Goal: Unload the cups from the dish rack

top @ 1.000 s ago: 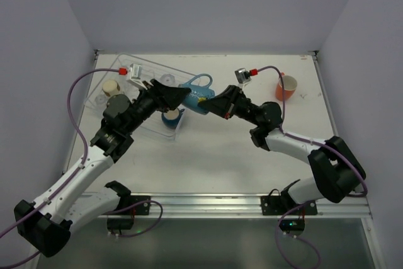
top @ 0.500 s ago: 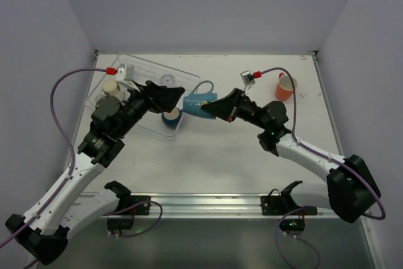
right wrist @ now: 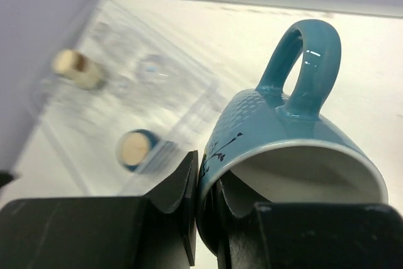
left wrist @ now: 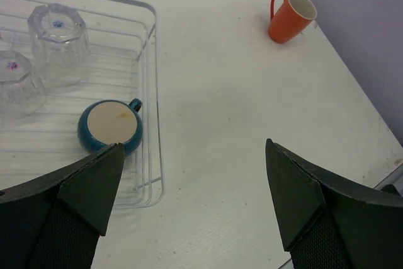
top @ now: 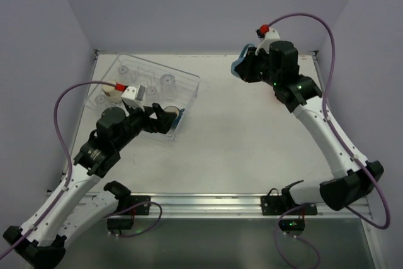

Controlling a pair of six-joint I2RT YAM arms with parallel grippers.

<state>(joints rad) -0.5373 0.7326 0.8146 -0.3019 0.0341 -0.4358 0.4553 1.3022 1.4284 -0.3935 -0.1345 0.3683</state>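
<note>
- Right fingers (right wrist: 179,200) are pinching narrow on the rim of the light blue mug (right wrist: 277,124), holding it high over the far right of the desk (left wrist: 239,124).
- Left fingers (left wrist: 302,193) are hanging wide open and empty by the dish rack (left wrist: 154,92) corner; a dark blue cup (left wrist: 110,127) is sitting upside down inside.
- Risk: it's a rim-only pinch, so the mug could pivot and drop, or clip the orange cup (left wrist: 289,17) coming down.
- I'm seeing no readable writing, just a dark twig print on the mug.
</note>
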